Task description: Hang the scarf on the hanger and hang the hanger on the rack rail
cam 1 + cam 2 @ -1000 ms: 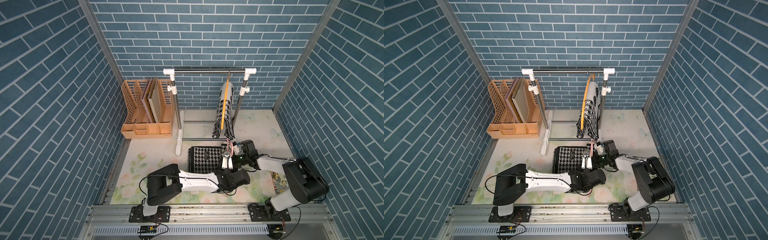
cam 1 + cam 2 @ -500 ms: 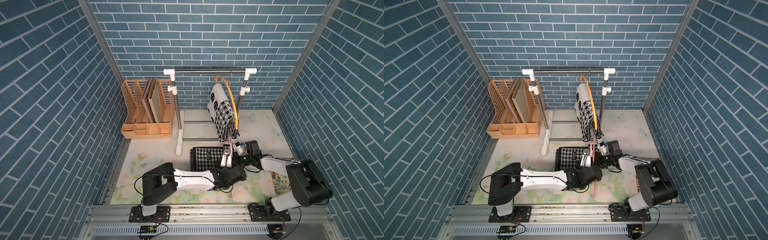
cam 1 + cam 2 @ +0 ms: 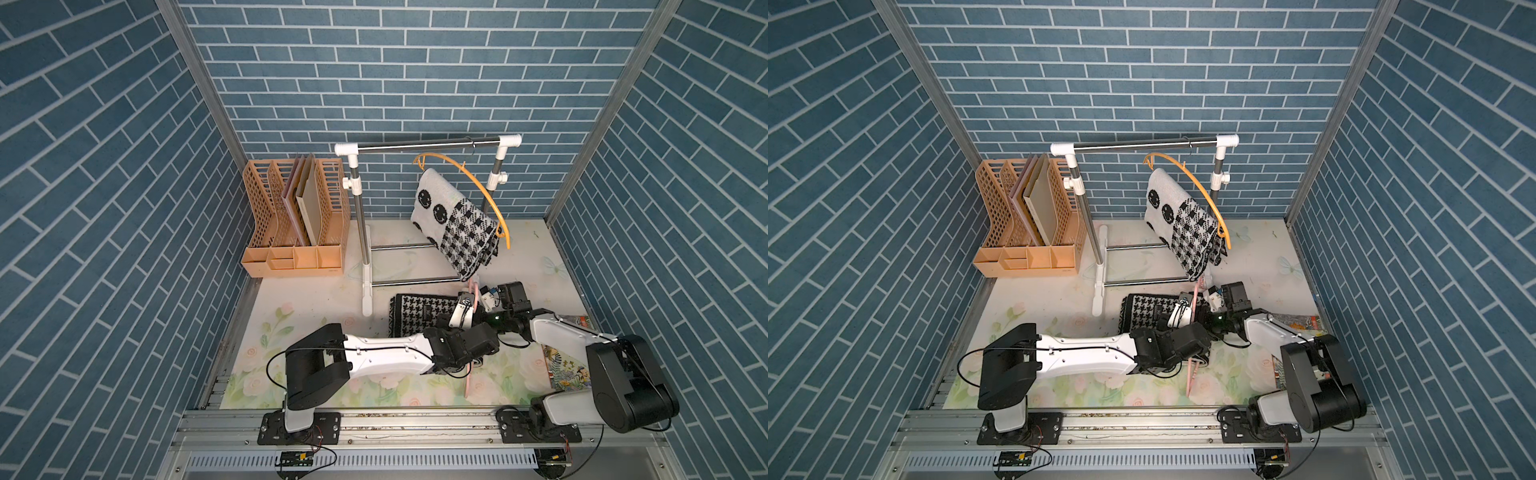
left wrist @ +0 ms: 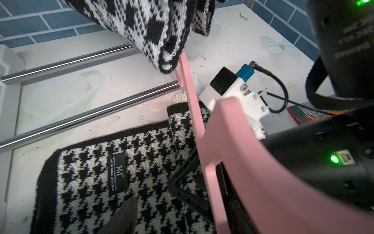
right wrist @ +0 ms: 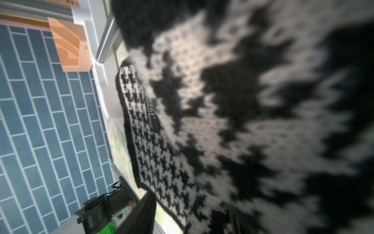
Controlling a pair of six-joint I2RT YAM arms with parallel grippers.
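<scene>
A black-and-white scarf (image 3: 457, 220) (image 3: 1187, 224) is draped over an orange hanger (image 3: 478, 183) (image 3: 1200, 187) that hooks on the rack's rail (image 3: 415, 145). Hanger and scarf hang tilted and turned broadside. The scarf's lower end (image 4: 162, 30) dangles just above both grippers; the folded scarf on the table fills the right wrist view as a blur (image 5: 263, 101). My left gripper (image 3: 464, 309) (image 4: 159, 192) is open over a folded houndstooth scarf (image 3: 415, 316) (image 4: 97, 182) (image 5: 153, 152) lying on the table. A pink hanger (image 3: 469, 374) (image 4: 202, 141) lies beside its fingers. My right gripper (image 3: 478, 305) (image 5: 188, 214) is open, close beside the left one.
An orange file organizer (image 3: 295, 224) with boards in it stands at the back left, against the rack's left post (image 3: 361, 232). The rack's low bars (image 4: 81, 119) run just behind the folded scarf. A colourful booklet (image 3: 569, 365) lies under the right arm. Brick-patterned walls enclose three sides.
Both grippers have opened. The orange hanger with its scarf, edge-on and hanging straight a second ago, has swung back and turned broadside. The left arm has shifted slightly toward the back.
</scene>
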